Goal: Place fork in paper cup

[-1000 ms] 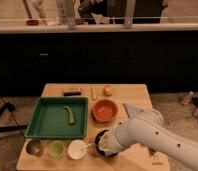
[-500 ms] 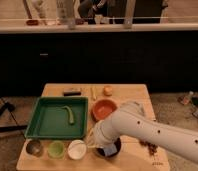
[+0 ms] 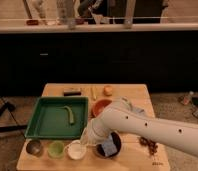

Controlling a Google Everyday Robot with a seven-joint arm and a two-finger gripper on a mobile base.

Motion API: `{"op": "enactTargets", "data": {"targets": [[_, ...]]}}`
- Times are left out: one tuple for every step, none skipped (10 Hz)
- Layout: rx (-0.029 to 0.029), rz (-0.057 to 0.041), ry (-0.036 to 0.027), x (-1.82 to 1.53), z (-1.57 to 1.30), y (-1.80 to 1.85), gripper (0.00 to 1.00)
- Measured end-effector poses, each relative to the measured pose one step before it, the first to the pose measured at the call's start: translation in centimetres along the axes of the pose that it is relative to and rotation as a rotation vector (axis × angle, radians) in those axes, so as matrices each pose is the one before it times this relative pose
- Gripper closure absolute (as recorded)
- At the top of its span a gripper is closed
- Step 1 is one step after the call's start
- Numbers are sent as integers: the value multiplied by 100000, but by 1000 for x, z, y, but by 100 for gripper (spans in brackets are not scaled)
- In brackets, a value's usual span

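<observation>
At the tabletop's (image 3: 123, 161) front edge, the paper cup (image 3: 76, 150) stands between a light green cup (image 3: 56, 148) and a dark bowl (image 3: 110, 146). The hand (image 3: 87, 136), closed narrow, hangs just above the paper cup's right rim. The fork cannot be made out. Behind lie a green tray (image 3: 47, 119) and an orange bowl (image 3: 100, 106).

You are viewing through one camera, looking down and forward from above the near edge of the table (image 3: 129, 92). It is sitting fairly near, the table filling the frame's lower half. The arm (image 3: 157, 131) is spanning the lower right, its pincer (image 3: 86, 136) hanging lower centre beside the paper cup (image 3: 76, 150).
</observation>
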Motion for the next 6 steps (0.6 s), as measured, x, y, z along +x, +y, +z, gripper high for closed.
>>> {"op": "enactTargets", "data": {"targets": [[-590, -208, -144, -82, 212, -17, 100], [-78, -141, -56, -73, 29, -8, 100], [47, 78, 25, 42, -14, -1, 100], [9, 19, 2, 10, -3, 1, 100], [-16, -12, -6, -6, 7, -1, 100], [-10, -49, -29, -28, 11, -5, 100]]}}
